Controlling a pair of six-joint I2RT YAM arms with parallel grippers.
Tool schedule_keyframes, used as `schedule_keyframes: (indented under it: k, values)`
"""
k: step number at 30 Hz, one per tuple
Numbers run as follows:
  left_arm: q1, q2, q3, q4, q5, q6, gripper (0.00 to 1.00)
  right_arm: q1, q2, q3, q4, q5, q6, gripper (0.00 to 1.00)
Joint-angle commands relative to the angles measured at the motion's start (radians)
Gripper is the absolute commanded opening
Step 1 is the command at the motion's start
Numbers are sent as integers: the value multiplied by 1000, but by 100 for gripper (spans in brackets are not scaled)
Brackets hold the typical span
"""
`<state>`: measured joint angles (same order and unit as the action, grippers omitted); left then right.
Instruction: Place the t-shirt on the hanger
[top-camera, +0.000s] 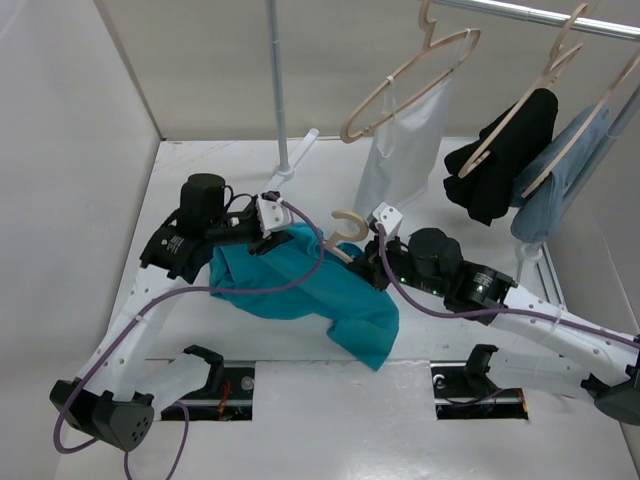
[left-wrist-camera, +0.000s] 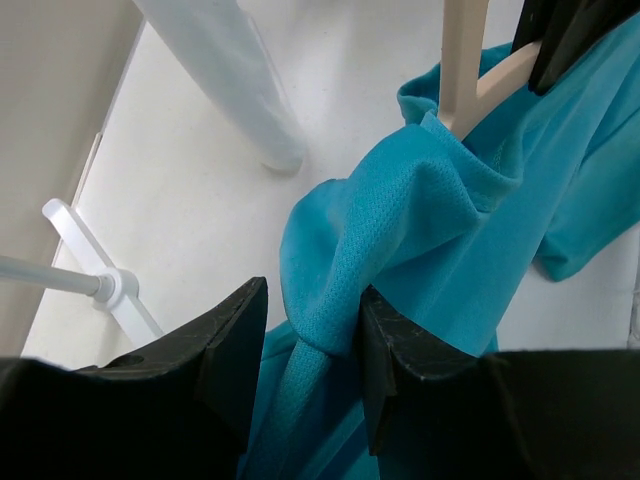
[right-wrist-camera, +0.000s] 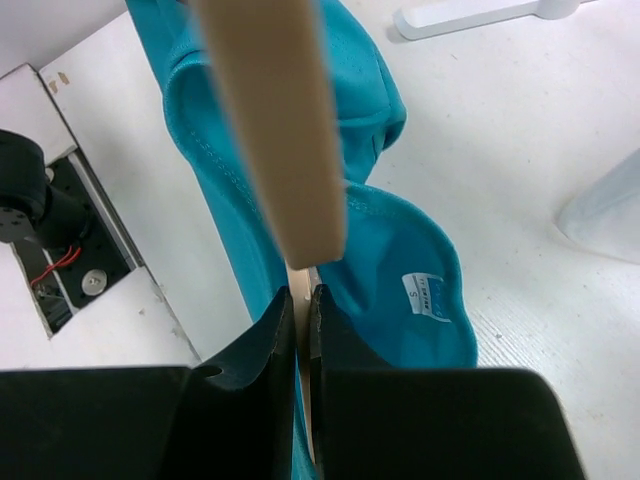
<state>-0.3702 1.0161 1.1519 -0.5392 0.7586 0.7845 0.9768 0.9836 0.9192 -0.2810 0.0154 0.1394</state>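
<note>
The teal t-shirt (top-camera: 300, 285) lies bunched on the white table between the two arms, with one edge lifted. My left gripper (top-camera: 268, 232) is partly open around a fold of it; in the left wrist view the teal cloth (left-wrist-camera: 420, 220) runs down between the black fingers (left-wrist-camera: 312, 330). My right gripper (top-camera: 368, 250) is shut on a bare wooden hanger (top-camera: 345, 228), hook towards the back, partly inside the shirt. In the right wrist view the hanger (right-wrist-camera: 275, 120) rises from the closed jaws (right-wrist-camera: 301, 310) beside the shirt's neck opening and size label (right-wrist-camera: 425, 293).
A clothes rail at the back right carries wooden hangers with a white translucent garment (top-camera: 400, 150), a black garment (top-camera: 500, 160) and a light-blue garment (top-camera: 560, 190). The rack's upright pole (top-camera: 278, 80) and white foot (top-camera: 300, 150) stand behind the left gripper. Walls close the left and back.
</note>
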Motion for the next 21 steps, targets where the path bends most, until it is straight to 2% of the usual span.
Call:
schedule_keyframes:
  k: [1, 3, 7, 11, 15, 17, 19, 21]
  values:
    - [59, -56, 77, 142, -142, -62, 21, -21, -33, 0, -256, 158, 65, 0]
    - [59, -56, 89, 142, -131, -74, 23, -21, -51, 0, -267, 169, 65, 0]
    - [59, -44, 98, 142, -95, -90, 44, -21, -60, -10, -267, 169, 65, 0]
    - [59, -22, 118, 70, -47, -90, 55, -21, -60, -10, -228, 159, 65, 0]
    - [59, -22, 88, 39, 5, -102, 57, -21, -60, -19, -190, 138, 74, 0]
    - [59, -34, 66, 39, 27, -113, 54, -21, -51, -29, -178, 129, 74, 0]
    - [59, -47, 37, 39, 27, -129, 46, -21, -51, -29, -178, 129, 74, 0]
    - [59, -56, 13, 39, 27, -120, 46, -21, -51, -29, -167, 129, 74, 0]
